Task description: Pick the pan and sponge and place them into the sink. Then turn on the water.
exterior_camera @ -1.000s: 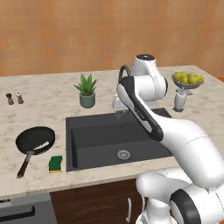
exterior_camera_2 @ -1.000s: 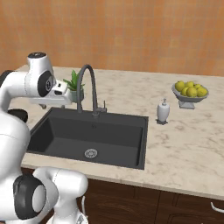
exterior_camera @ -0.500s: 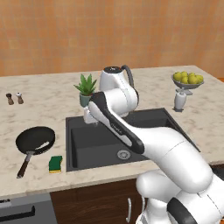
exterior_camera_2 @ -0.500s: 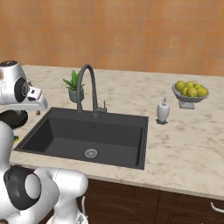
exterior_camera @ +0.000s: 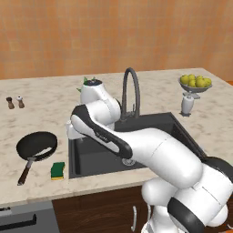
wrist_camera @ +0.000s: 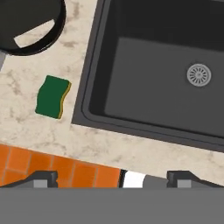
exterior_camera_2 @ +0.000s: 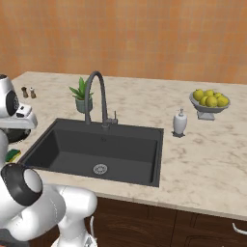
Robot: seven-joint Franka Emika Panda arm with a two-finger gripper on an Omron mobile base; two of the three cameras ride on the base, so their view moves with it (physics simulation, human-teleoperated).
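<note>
Half of pan [wrist_camera: 27, 25] cut off; hand [wrist_camera: 113, 177] wide open, empty; sponge [wrist_camera: 53, 96] beside sink [wrist_camera: 94, 70].

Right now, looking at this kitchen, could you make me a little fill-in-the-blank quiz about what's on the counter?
1. The green sponge lies on the counter between the pan's handle and the ____.
2. The black pan holds ____ inside it.
3. The bowl at the far right of the counter is filled with yellow ____.
4. The sink has a round metal ____ in its floor.

Missing words: sink; nothing; fruit; drain
</note>
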